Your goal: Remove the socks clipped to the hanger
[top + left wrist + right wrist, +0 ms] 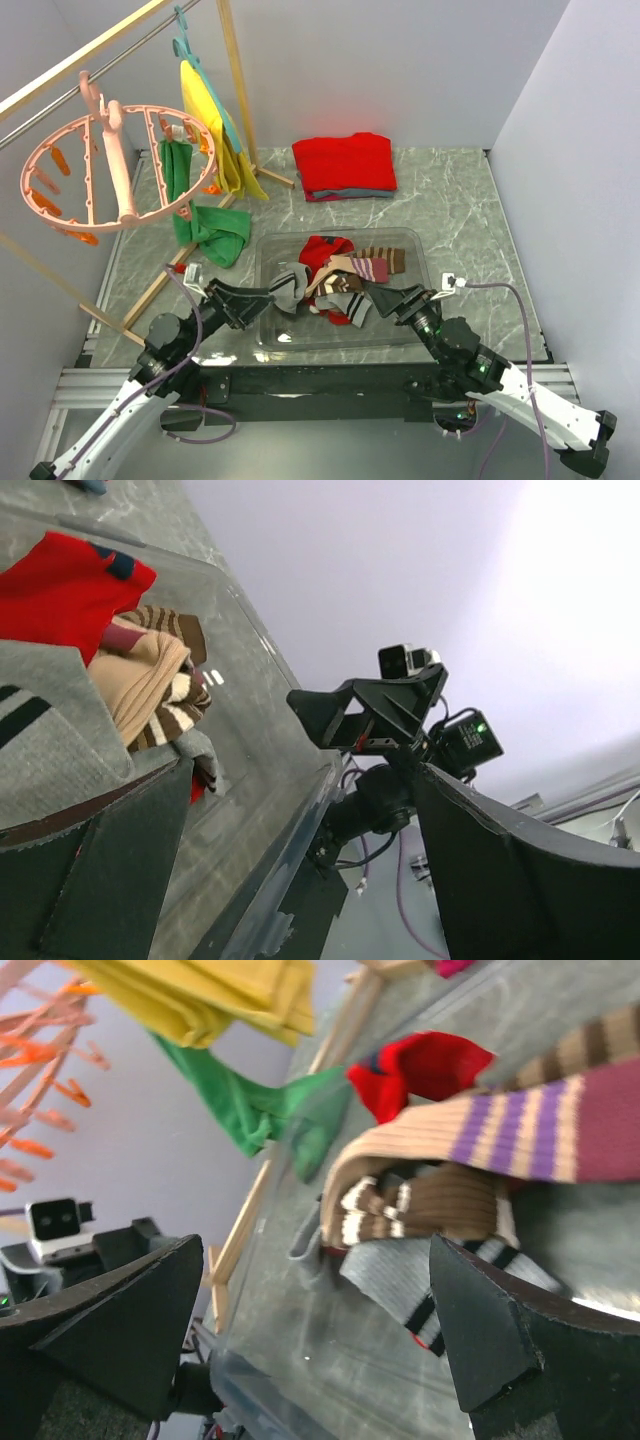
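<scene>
The socks lay heaped in a clear bin at the near middle of the surface. The heap held a red sock at the far side, a tan one with purple stripes and a pink cuff to the right, brown striped ones in the middle and grey ones with black bands to the left. The hanger hung from a rail at the far left, well apart from the bin, with orange clips along its left rim. A green cloth dangled at the ring's right side, with more green bunched on the surface below; whether a clip held it could not be told.

The left claw hovered at the bin's near left edge, spread wide and holding nothing. The right claw hovered at the near right of the heap, just as wide and likewise empty.

Farther off, a yellow shirt hung on a teal hanger, and a folded red garment lay at the far middle.
</scene>
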You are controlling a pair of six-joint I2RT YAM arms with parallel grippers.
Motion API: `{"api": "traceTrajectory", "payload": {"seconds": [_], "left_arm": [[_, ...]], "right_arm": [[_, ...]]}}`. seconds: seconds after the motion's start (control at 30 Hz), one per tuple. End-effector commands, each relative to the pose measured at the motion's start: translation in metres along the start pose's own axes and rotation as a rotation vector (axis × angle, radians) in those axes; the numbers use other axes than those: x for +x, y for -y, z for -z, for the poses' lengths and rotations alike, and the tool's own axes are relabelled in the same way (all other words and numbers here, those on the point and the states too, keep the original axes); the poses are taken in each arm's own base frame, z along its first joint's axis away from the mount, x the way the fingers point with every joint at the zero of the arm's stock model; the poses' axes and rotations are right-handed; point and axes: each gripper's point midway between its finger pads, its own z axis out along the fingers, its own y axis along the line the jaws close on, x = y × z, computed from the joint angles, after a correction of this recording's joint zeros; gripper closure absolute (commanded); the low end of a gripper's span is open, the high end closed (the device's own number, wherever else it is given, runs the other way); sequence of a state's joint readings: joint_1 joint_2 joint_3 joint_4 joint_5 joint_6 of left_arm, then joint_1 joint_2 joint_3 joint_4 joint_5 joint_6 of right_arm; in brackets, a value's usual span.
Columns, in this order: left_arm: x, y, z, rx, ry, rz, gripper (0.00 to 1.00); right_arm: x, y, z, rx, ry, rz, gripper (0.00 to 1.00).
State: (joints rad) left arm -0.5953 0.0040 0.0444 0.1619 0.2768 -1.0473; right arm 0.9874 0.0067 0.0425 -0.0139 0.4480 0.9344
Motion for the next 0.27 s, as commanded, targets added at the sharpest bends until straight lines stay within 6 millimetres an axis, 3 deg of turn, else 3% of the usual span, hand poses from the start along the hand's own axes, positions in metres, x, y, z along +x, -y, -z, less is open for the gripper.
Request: {"api": "traceTrajectory", "payload": {"seconds": [0.0,0.1,0.13,0.23], "left_arm": [[0.014,-0.029,0.002,-0.024,0.022,0.069,0.04],[0.016,-0.032,0.002,-0.001,0.035,0.096,0.04],[0.018,-0.033,0.002,0.004,0.034,0.1,0.04],[0.019,-0.035,0.002,0.003,0.032,0.104,0.04]], "right_arm": [[0.03,0.066,-0.004,0.131,0.016,-0.034,0.0],[0.04,0.074,-0.004,0.155,-0.02,-0.024,0.0],[0.037,0.062,-0.006,0.109,-0.008,-0.043,0.0],[0.043,0.066,-0.006,0.115,-0.036,-0.028,0.0]]}}
